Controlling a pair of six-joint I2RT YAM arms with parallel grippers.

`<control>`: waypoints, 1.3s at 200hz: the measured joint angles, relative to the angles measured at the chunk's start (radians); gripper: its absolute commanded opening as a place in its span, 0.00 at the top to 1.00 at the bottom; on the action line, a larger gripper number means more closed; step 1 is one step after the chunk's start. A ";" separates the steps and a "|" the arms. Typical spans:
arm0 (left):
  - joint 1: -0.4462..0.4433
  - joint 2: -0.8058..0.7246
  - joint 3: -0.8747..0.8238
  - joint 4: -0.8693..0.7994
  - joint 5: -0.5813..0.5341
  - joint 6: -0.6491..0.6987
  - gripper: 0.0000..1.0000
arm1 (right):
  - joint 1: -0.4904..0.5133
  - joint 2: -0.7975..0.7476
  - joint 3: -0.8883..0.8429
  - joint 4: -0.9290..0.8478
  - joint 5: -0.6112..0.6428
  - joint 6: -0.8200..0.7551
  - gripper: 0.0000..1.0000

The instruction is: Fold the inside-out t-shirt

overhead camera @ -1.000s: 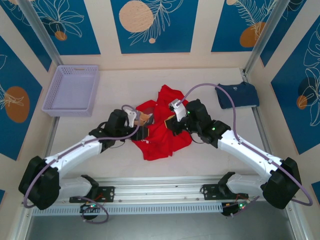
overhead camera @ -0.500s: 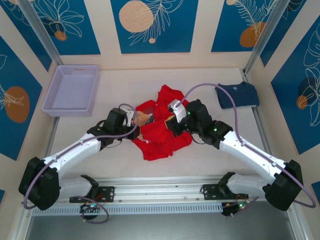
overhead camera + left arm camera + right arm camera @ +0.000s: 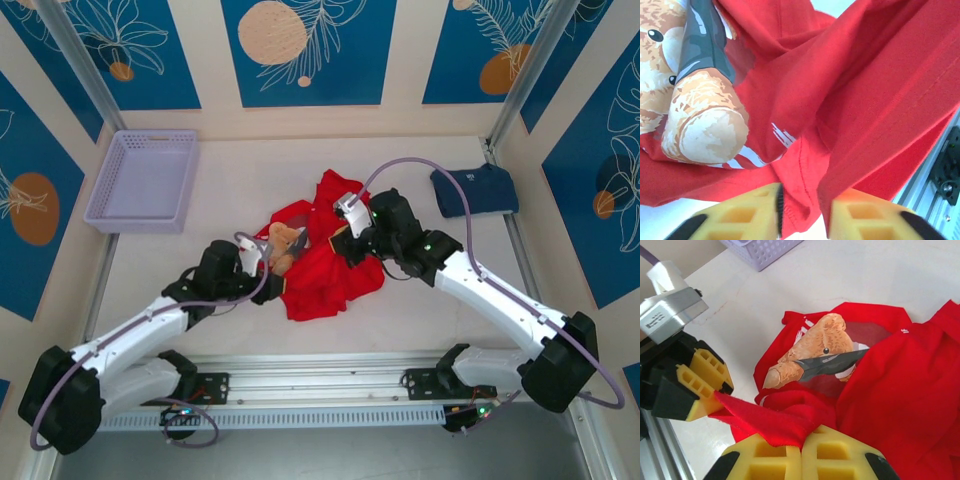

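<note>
Red bear-print t-shirt (image 3: 330,285) found crumpled at frame centre; judged light, limp; left gripper (image 3: 802,220) open and right gripper (image 3: 801,452) clamped on a hem fold; seams preferred as holds

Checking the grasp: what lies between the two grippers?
A taut strip of the red t-shirt, pinched by right gripper only; the right wrist view shows it.
</note>
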 measured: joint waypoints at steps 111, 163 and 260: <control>-0.100 -0.078 -0.032 0.097 -0.147 0.172 0.23 | 0.000 0.075 0.089 -0.058 -0.091 0.000 1.00; -0.127 -0.014 -0.018 0.070 -0.320 0.275 0.13 | 0.000 0.090 0.095 -0.062 -0.108 0.001 1.00; -0.131 0.142 0.082 0.058 -0.361 0.334 0.14 | 0.000 0.091 0.097 -0.062 -0.114 0.001 1.00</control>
